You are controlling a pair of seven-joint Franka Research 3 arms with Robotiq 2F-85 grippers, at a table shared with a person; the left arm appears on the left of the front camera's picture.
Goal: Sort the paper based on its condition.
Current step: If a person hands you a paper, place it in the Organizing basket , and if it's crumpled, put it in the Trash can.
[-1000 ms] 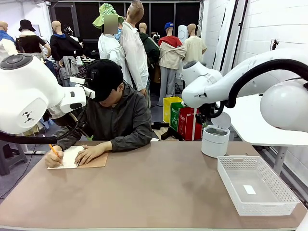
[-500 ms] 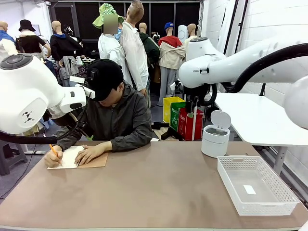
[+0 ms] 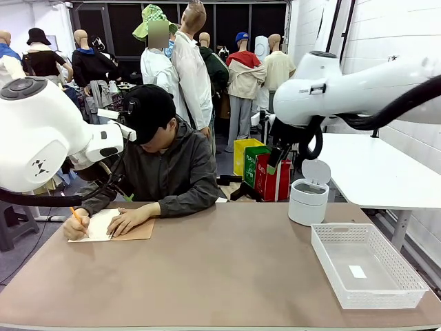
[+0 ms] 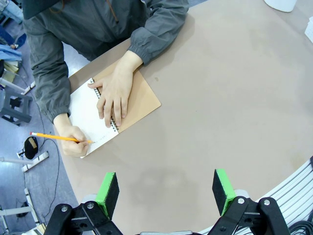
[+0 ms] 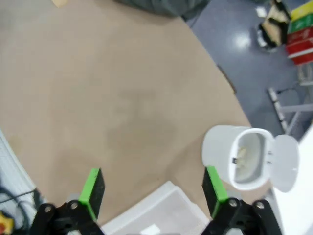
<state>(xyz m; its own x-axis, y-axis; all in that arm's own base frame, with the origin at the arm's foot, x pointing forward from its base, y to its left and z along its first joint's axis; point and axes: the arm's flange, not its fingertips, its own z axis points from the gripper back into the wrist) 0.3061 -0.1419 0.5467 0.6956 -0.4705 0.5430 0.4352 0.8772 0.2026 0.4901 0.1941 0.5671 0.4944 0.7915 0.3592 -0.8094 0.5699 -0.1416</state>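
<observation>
Carried upward since a second ago, with the right tool now high beside the open flip-lid bin, pads wide apart, gripping nothing. Left tool likewise spread and empty, above bare surface. Paper bound in the spiral notebook under the person's hand. Keep both tools raised and clear until a sheet comes loose. Then judge flat or crumpled first, pinch flat sheets by an edge, and likely drop wads in the bin, flat ones in the basket.
</observation>
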